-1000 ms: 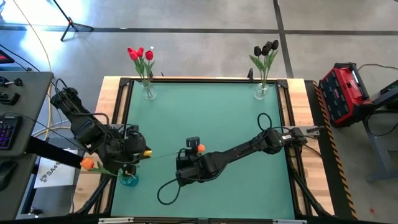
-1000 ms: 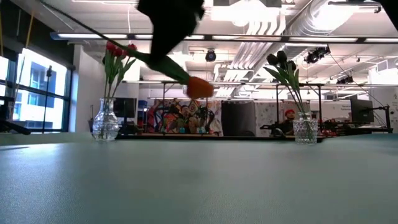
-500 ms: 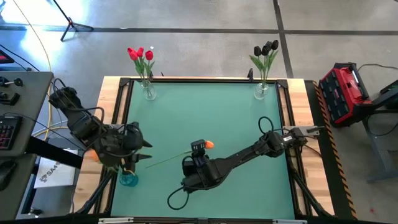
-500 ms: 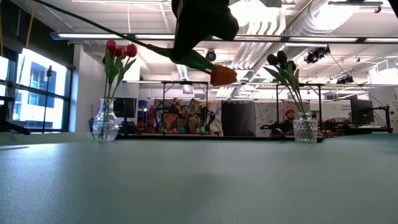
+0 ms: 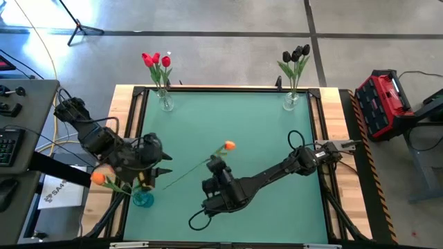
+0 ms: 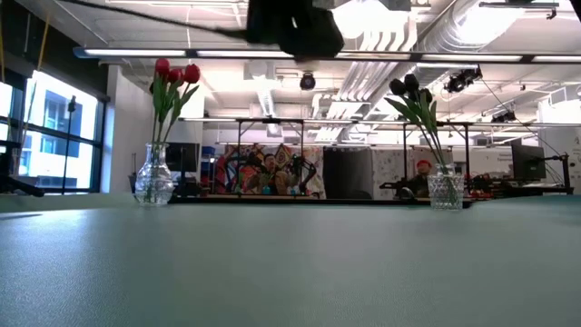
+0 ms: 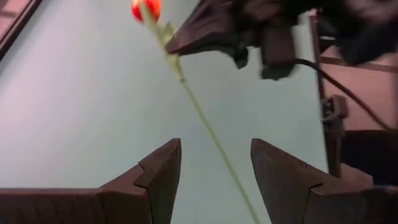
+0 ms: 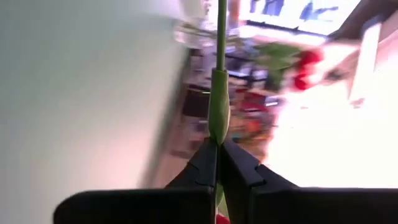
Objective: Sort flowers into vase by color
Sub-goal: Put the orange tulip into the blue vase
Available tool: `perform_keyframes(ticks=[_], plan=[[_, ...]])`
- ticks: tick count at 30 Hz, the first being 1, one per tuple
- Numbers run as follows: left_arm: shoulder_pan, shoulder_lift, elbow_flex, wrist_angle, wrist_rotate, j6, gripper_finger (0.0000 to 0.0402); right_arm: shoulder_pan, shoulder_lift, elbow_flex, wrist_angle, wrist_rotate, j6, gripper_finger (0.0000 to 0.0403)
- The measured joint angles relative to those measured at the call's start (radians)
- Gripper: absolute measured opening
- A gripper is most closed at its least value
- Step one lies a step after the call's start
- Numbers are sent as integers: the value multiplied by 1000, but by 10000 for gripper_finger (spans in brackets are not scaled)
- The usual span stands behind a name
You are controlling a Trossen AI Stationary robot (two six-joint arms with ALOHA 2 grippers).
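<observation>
An orange tulip (image 5: 228,146) hangs over the middle of the table with my right gripper (image 5: 216,164) shut on its green stem (image 7: 199,112). The stem's lower end hangs free, clear of my open left gripper (image 7: 216,146) at the near left. Under the left arm, a bluish vase (image 5: 142,199) holds another orange tulip (image 5: 99,178). A glass vase of red tulips (image 5: 156,61) stands at the far left. A vase of dark tulips (image 5: 296,54) stands at the far right. My right gripper pinches the tulip's stem a little below the head, by a leaf (image 8: 219,112), between its two shut fingers (image 7: 193,34). The fingers lie across the stem. The tulip is lifted clear of the table, its stem slanting from the head toward the table's near left.
A red toolbox (image 5: 384,104) sits off the table's right side and a keyboard (image 5: 5,145) off its left. A cable (image 5: 201,220) loops under the right arm. Bare green table (image 5: 235,117) lies between the two far vases.
My left gripper has opened and let go of the stem's lower end, rising slightly. My right gripper has rolled its wrist, and the tulip's head has swung from beside the gripper toward the far edge and up, out of the low view.
</observation>
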Motion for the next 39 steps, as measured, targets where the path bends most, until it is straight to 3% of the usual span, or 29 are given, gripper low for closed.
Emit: perform_keyframes(ticks=[6,10,19,28,39], plan=[[80,35,0,27,55,-10,184,8,0,0,143,202,-411,0],[125,43,0,76,77,-11,184,-1,1,5,197,205,-591,0],[196,50,0,86,64,-20,184,-24,2,56,229,210,-603,0],[235,123,0,47,72,-16,184,-14,-68,60,393,164,-650,0],[238,136,0,76,145,6,184,-7,-67,60,441,124,-707,0]])
